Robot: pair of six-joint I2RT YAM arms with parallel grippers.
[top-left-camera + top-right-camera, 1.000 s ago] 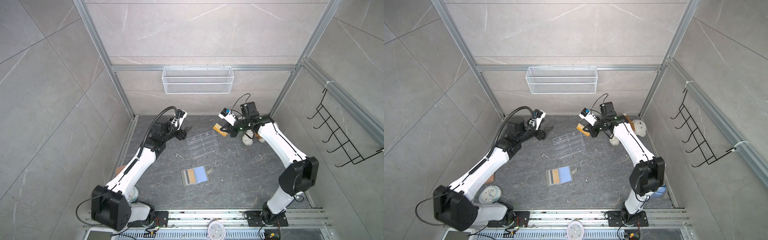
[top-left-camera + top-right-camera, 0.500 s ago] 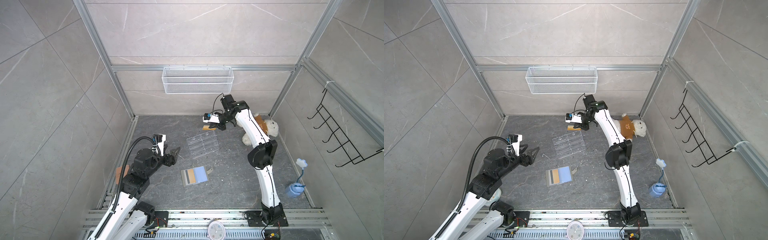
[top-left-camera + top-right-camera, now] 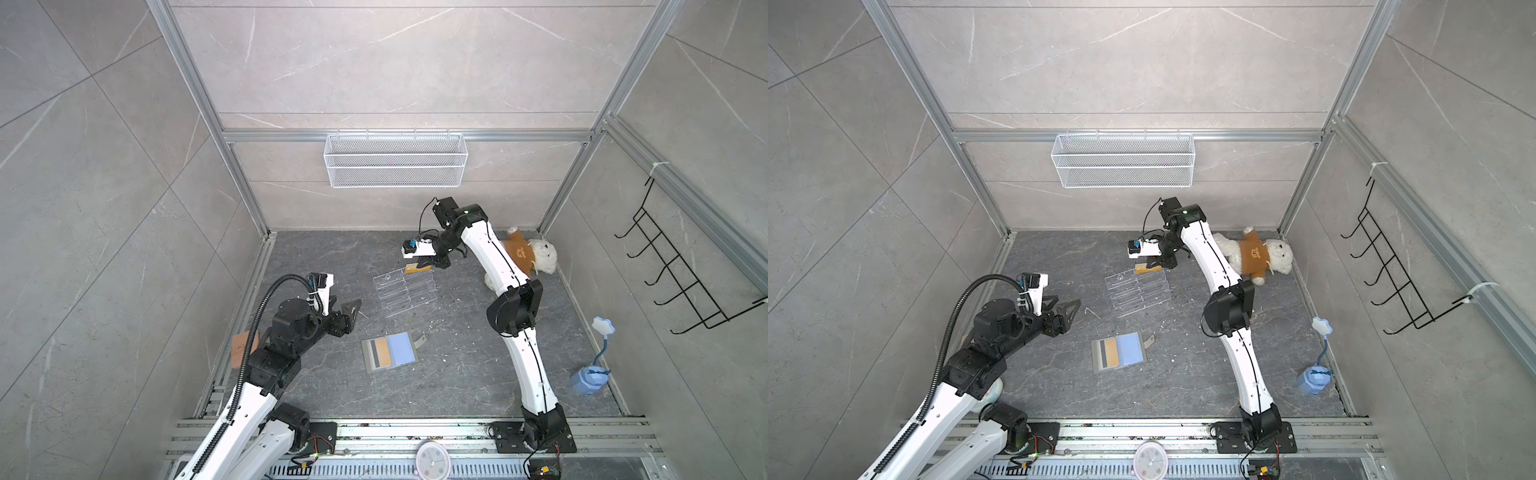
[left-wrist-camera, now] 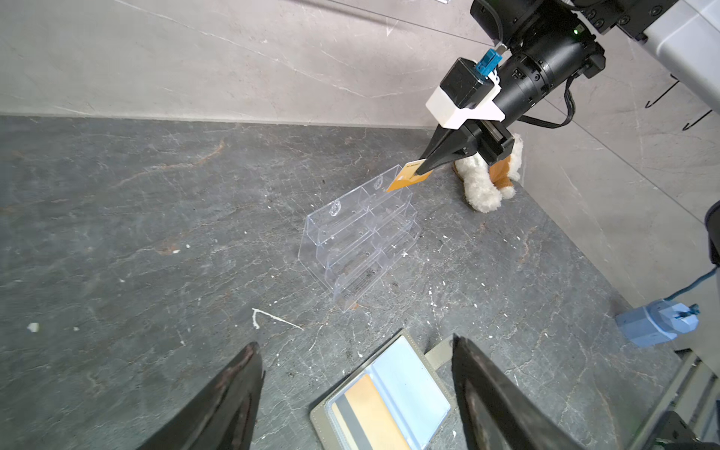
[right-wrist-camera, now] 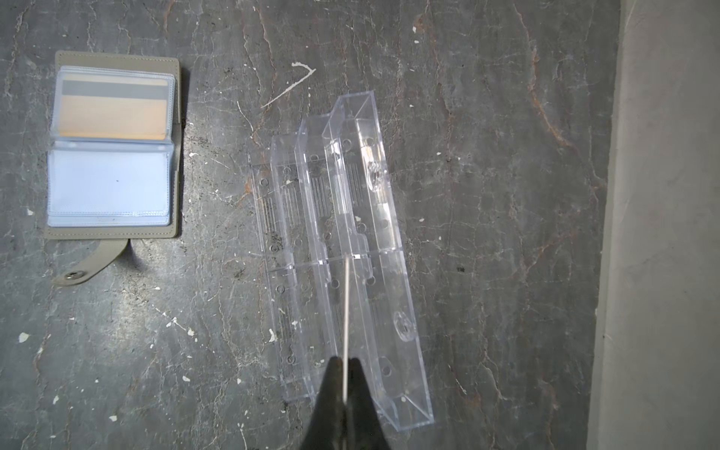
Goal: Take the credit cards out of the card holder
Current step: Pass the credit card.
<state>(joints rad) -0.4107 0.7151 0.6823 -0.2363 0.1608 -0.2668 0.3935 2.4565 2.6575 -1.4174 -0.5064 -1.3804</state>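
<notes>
Pinch of my right gripper (image 5: 345,360) clamps one credit card (image 5: 346,304) over the clear stand (image 5: 374,218); edge-on from that wrist, its gold face shows from my left wrist. My left gripper (image 4: 355,343) gapes near the open card holder (image 5: 117,233) on the floor (image 5: 506,156), another card (image 5: 113,117) sleeved inside.

1. The left tool (image 4: 355,343) is wide open with nothing in it, over the dark desk (image 4: 136,233).
2. The grey card holder (image 4: 413,378) lies open under it, with a gold card (image 4: 370,409) inside.
3. The right tool (image 4: 420,169) pinches a second gold card (image 4: 403,181) at the top of the clear stand (image 4: 358,241).
4. A white teddy (image 4: 483,191) sits behind.
</notes>
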